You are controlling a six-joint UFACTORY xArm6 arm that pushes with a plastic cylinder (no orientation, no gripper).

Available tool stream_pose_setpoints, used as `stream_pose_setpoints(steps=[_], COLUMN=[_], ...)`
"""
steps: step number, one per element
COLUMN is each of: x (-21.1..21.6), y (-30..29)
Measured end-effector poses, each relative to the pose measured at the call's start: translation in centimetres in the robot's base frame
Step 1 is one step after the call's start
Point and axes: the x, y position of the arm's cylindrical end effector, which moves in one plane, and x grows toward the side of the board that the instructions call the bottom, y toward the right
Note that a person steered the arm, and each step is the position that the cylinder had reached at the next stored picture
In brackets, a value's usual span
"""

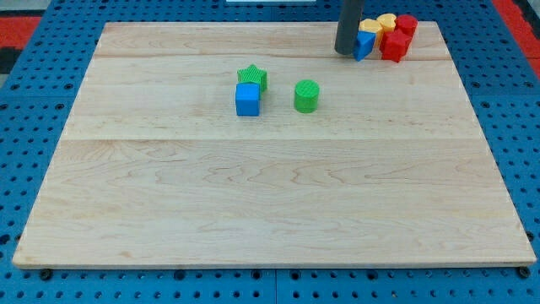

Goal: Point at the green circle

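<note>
The green circle (307, 95) is a short green cylinder that stands on the wooden board, a little above the board's middle. My tip (346, 52) is near the view's top, up and to the right of the green circle, well apart from it. The tip sits just left of a blue block (364, 44) in a cluster at the board's top right.
A green star (252, 78) and a blue cube (247, 99) touch each other left of the green circle. The top right cluster also holds a yellow block (380, 24) and red blocks (398, 39). The wooden board (270, 203) lies on a blue pegboard.
</note>
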Motion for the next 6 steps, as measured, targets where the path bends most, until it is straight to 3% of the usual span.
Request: stream_pose_setpoints(steps=[2, 3, 4, 6], x=[11.3, 16.0, 14.9, 9.6], y=[3.7, -1.6, -7.5, -8.0])
